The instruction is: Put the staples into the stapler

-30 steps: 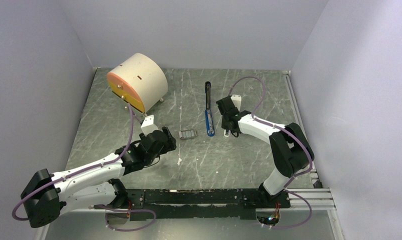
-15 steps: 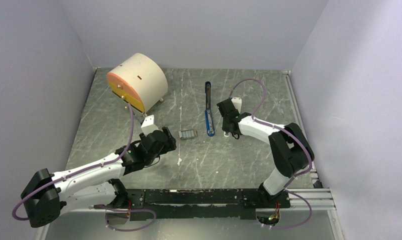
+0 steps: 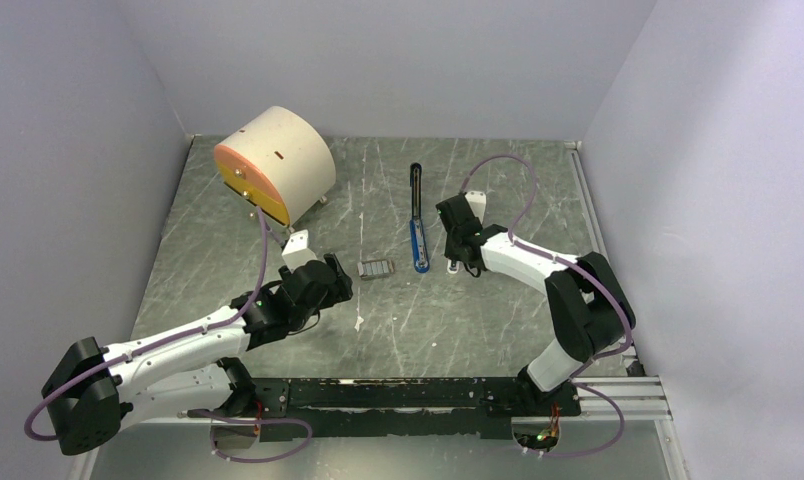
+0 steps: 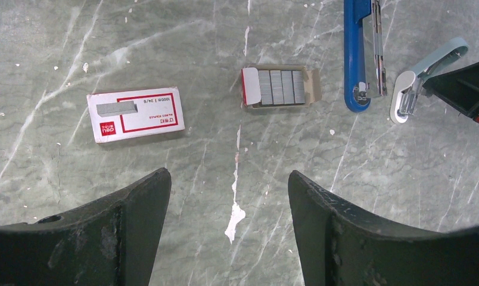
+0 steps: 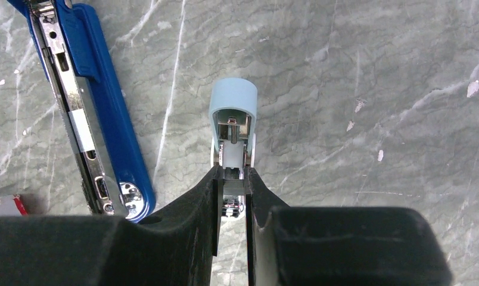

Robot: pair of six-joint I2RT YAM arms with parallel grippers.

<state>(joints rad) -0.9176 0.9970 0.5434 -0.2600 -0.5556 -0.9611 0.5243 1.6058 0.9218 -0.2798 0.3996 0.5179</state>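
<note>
Grey staples [image 4: 281, 87] in open cardboard tray [image 4: 312, 88], red-and-white box [image 4: 136, 114] lying apart

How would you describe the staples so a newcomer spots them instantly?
Start at the long blue stapler lying mid-table. Just left of its near end sits a small open cardboard tray; the staples are the grey metal strips in it. Unlike the printed red-and-white box further left, they show bare ridged metal.
</note>
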